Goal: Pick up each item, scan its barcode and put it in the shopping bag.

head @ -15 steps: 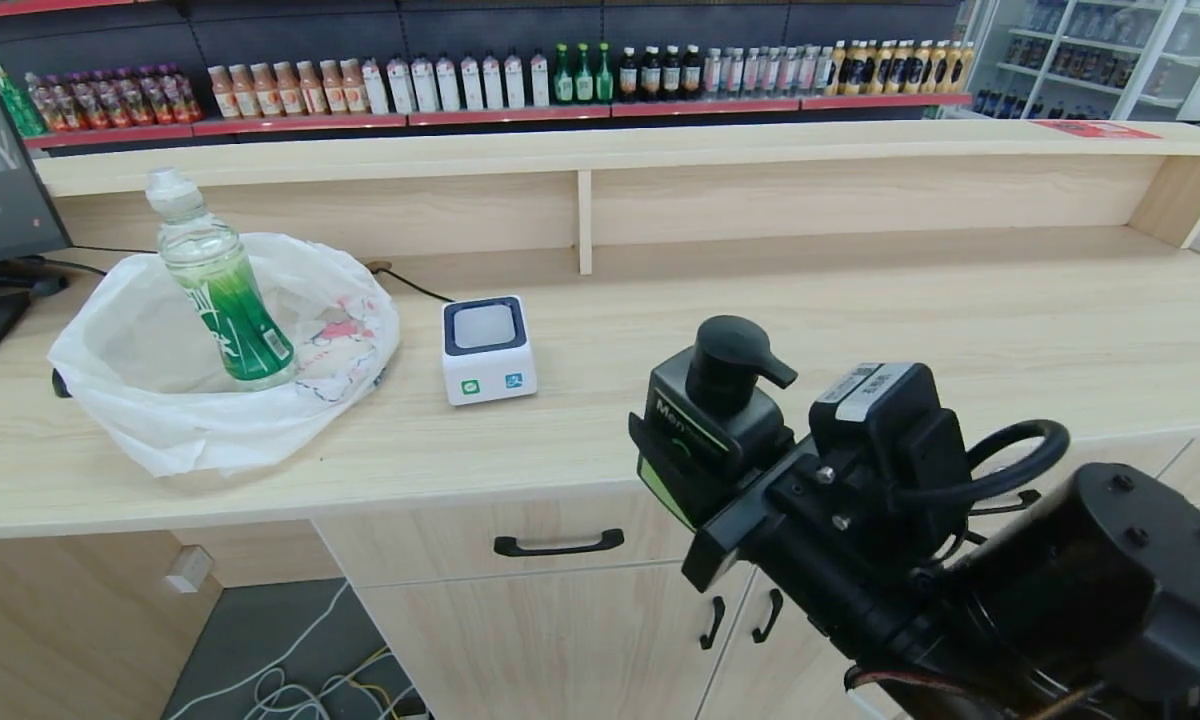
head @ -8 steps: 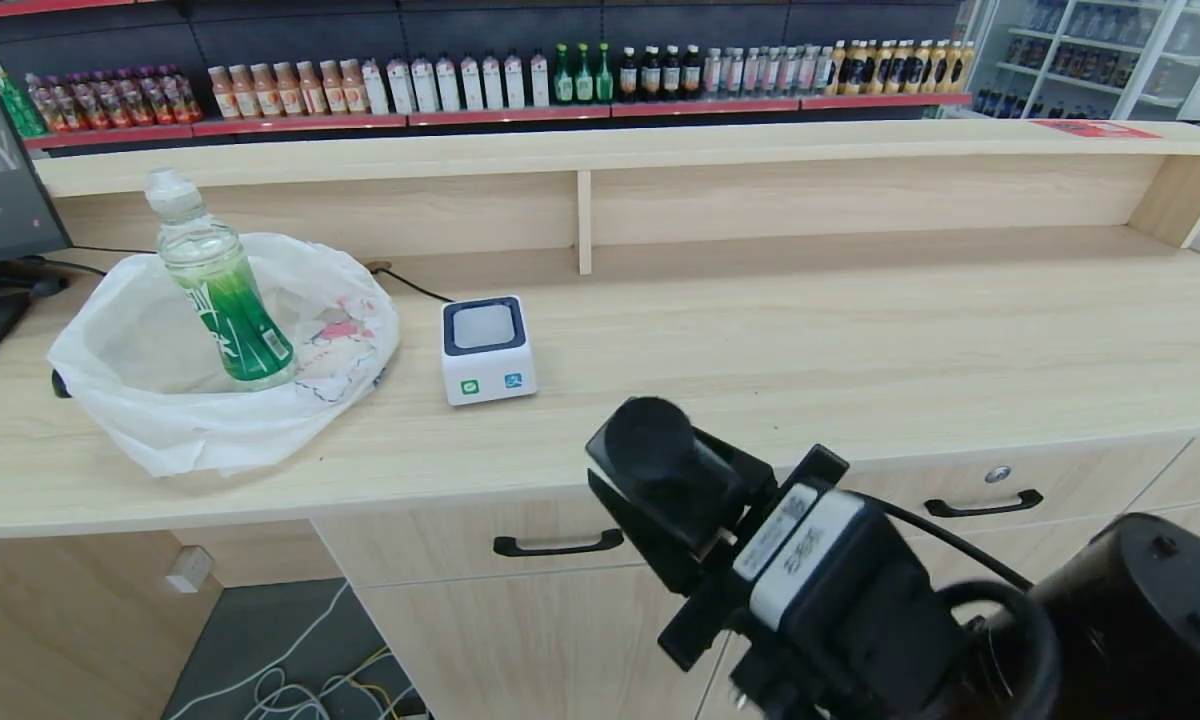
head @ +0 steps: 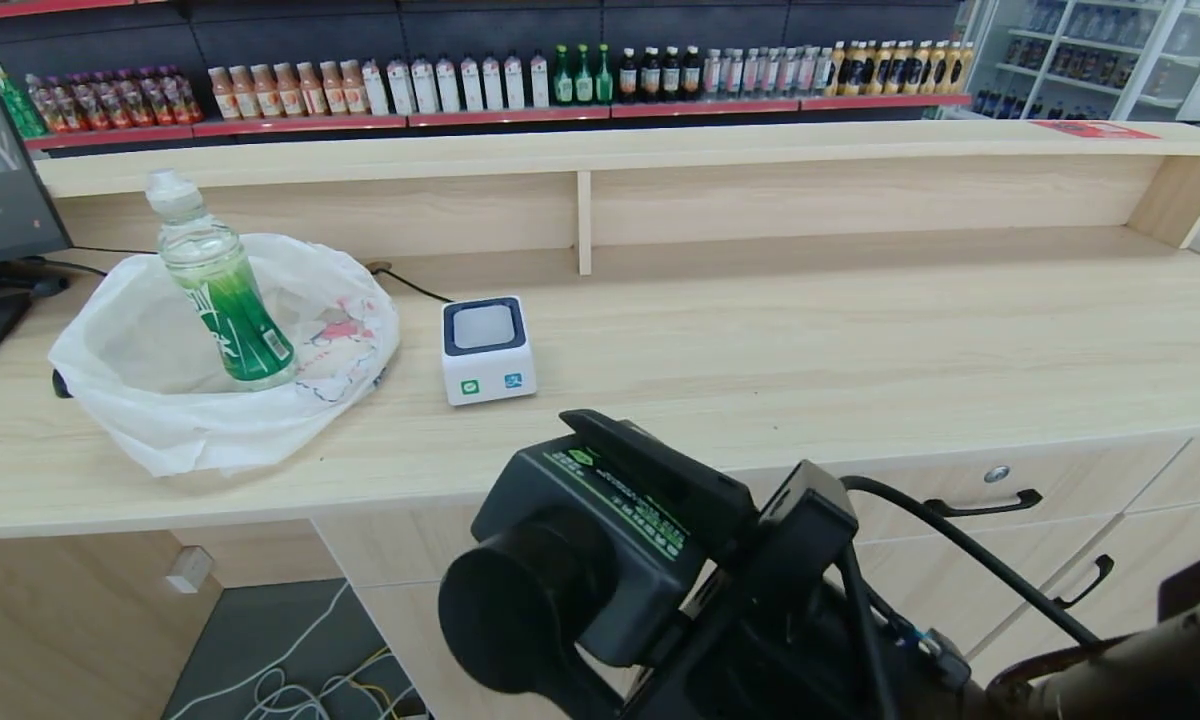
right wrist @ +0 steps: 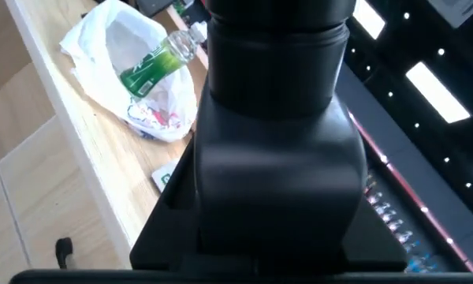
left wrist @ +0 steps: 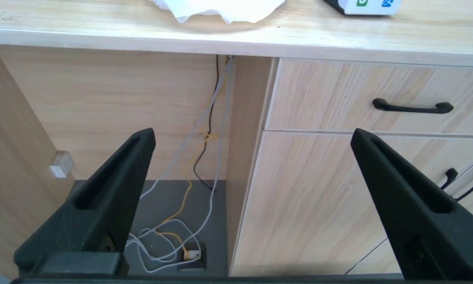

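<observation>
Black pump bottle in my right grip, left side idle!

My right gripper is clamped hard on the black pump bottle. The bottle is tipped right over, pump head aimed back at my head camera, and it hangs off the front edge of the counter, on the near side of the scanner. That little white cube sits on the counter just beside the shopping bag. The bag lies slumped open at the counter's left end, and there's a green drink bottle standing upright inside it, leaning a touch. Down low, my left gripper has its jaws spread wide with nothing between them, hanging below the countertop in front of the drawer fronts.
</observation>
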Controlling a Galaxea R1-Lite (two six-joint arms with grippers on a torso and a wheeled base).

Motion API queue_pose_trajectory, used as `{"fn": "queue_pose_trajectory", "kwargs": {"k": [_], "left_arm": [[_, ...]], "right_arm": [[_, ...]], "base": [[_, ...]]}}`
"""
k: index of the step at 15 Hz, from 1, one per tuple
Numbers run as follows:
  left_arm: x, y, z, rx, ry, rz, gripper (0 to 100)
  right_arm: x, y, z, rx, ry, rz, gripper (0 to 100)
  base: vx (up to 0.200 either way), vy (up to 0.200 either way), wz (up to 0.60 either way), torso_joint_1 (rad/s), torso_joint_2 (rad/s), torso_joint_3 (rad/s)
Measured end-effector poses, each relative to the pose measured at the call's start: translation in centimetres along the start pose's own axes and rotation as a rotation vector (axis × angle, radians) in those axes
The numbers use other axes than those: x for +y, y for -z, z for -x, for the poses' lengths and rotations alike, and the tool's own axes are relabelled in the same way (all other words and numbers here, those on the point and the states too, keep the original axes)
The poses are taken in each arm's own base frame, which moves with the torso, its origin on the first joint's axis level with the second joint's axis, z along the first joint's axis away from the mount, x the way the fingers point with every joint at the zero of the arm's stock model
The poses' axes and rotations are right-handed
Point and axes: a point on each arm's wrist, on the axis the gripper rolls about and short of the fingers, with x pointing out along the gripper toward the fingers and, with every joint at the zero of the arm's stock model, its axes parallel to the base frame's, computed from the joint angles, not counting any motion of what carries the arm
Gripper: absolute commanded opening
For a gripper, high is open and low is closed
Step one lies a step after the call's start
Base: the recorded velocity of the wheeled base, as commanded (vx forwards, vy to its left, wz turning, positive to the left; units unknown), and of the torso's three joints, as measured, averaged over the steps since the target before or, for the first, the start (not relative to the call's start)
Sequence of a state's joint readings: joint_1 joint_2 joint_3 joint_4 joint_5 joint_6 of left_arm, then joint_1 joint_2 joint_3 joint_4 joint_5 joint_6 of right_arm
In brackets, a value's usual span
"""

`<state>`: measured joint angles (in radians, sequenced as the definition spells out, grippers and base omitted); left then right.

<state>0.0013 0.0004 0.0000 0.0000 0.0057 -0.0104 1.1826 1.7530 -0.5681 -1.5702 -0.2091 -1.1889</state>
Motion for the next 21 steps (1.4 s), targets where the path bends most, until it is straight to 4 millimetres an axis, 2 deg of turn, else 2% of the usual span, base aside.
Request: {"fn": "queue_pose_trajectory", "kwargs": {"k": [8,12,21], "left_arm": [[0.0,0.0,0.0,0.000,0.000,0.000,100],[0.0,0.0,0.0,0.000,0.000,0.000,100],[0.0,0.0,0.0,0.000,0.000,0.000,100]], "right_arm": [[0.1,-0.7,0.5,-0.143,-0.046,0.210,0],[1.2,-0.6,1.9,-0.148,-0.108,0.302,0],[1.0,-1.0,2.0,-0.178,-0.088,0.441,0]], "base": [[0.000,0.000,0.00,0.000,0.00,0.000],[0.000,0.000,0.00,0.000,0.00,0.000],[0.000,0.000,0.00,0.000,0.00,0.000]]}}
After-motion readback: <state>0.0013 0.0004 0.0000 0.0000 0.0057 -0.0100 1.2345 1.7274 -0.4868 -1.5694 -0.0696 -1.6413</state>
